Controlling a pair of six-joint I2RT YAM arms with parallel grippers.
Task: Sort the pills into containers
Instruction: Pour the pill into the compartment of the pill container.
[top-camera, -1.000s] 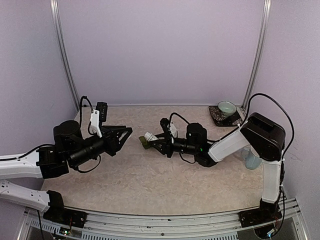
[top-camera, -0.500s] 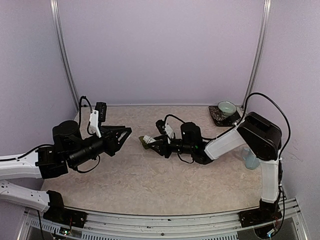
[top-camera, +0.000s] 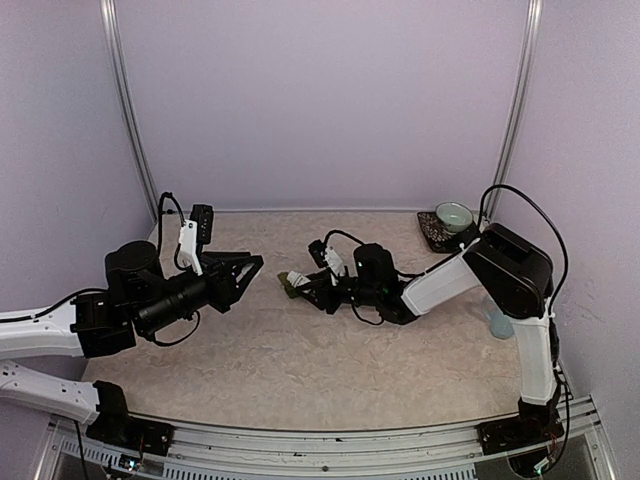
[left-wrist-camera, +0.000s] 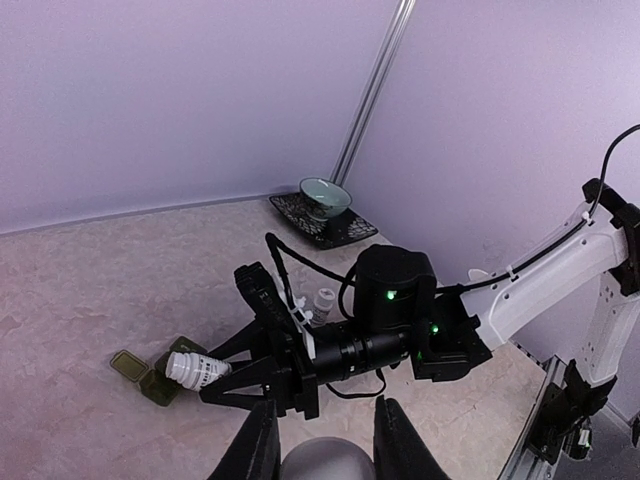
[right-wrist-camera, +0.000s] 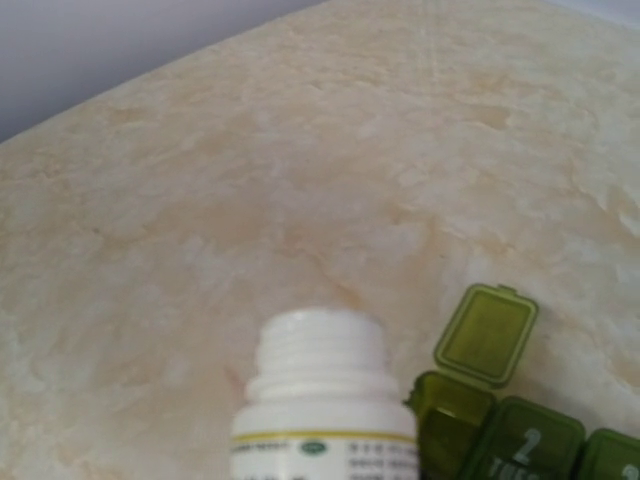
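Observation:
The dark green containers (top-camera: 288, 291) lie mid-table, an end lid (right-wrist-camera: 487, 333) flipped open over an empty-looking compartment (right-wrist-camera: 450, 418). My right gripper (top-camera: 304, 284) is shut on a white pill bottle (right-wrist-camera: 320, 400) with its cap off. The bottle lies nearly level, its mouth over the table beside that open compartment. In the left wrist view the bottle (left-wrist-camera: 195, 368) points at the containers (left-wrist-camera: 150, 380). My left gripper (top-camera: 250, 267) hovers to the left, shut on a rounded grey bottle cap (left-wrist-camera: 322, 462). No pills show.
A small capped white bottle (left-wrist-camera: 324, 302) stands behind my right arm. The green bowl (top-camera: 453, 216) on its dark saucer (top-camera: 440, 238) is at the back right corner. A pale blue mug (top-camera: 503, 322) stands by the right wall, partly hidden by the arm.
My right arm's wrist has slid left toward the containers, with the bottle staying over them. The left arm has not moved.

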